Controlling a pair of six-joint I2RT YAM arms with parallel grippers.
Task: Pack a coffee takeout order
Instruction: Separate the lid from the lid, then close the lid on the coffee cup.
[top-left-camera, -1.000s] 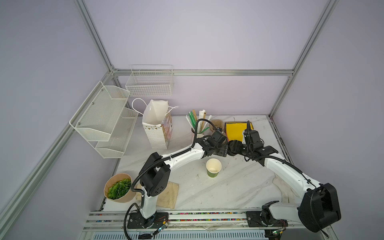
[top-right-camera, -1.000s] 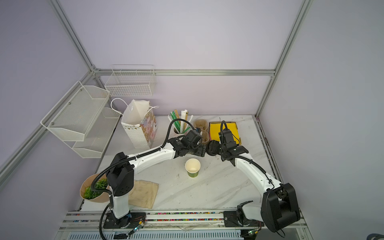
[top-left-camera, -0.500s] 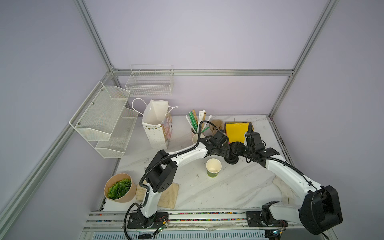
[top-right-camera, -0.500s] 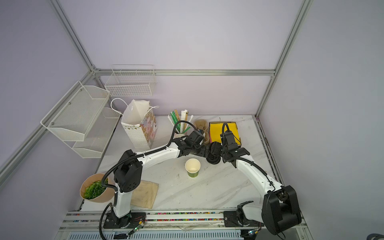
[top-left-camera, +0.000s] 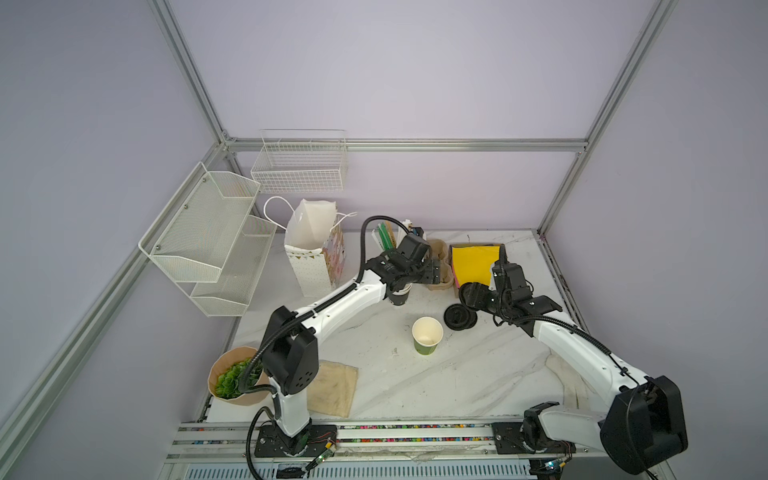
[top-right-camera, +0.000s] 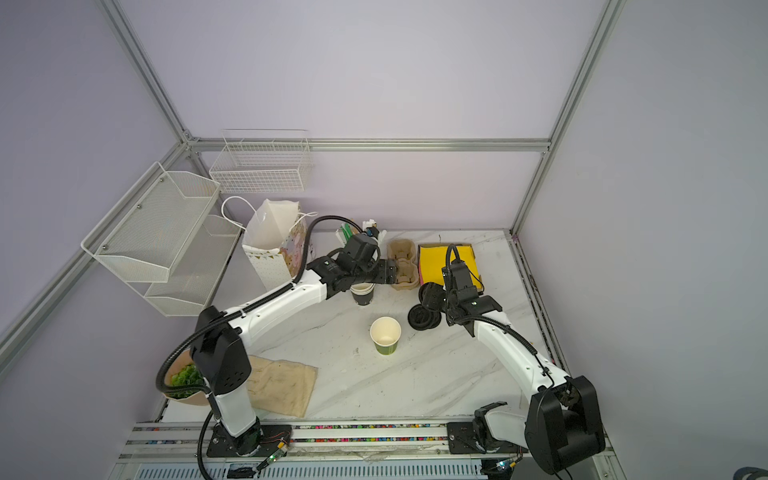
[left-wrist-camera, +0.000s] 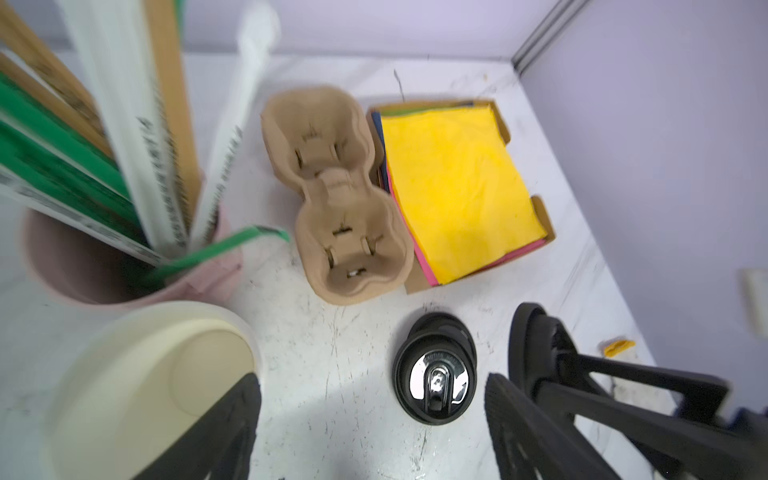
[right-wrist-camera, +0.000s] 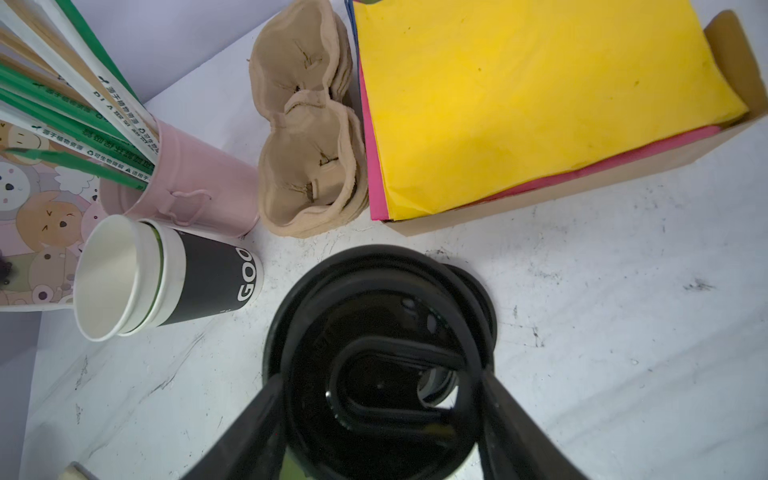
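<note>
The right gripper (right-wrist-camera: 380, 380) is closed on a black lid (right-wrist-camera: 386, 286), with 1 finger set against each side of its rim. In both top views this lid is seen tilted on edge and raised off the table (top-left-camera: 478, 374), in front of the box (right-wrist-camera: 733, 50). 2 more lids lie on the table just below the held one, one overlapping the other.

The left gripper (left-wrist-camera: 372, 382) is spread wide and nothing is held in it. In a top view it is seen just beside the carrier (top-right-camera: 402, 264), above the nested cups (top-right-camera: 362, 293). In the left wrist view, 1 finger (left-wrist-camera: 232, 419) is seen close to the cream rim of those cups.

The green cup (top-left-camera: 427, 334) stands upright and lidless near the middle of the table, close to the 2 lids on the table and apart from both grippers. Its cream inside is in plain view.

The carrier sits at the back of the table, between the pink holder (right-wrist-camera: 199, 187) and the box, with both of its wells vacant. The yellow sheet (right-wrist-camera: 532, 91) lies on top inside the box, with a pink sheet (right-wrist-camera: 374, 174) showing at its edge beneath. The holder is filled with wrapped straws and sticks.
</note>
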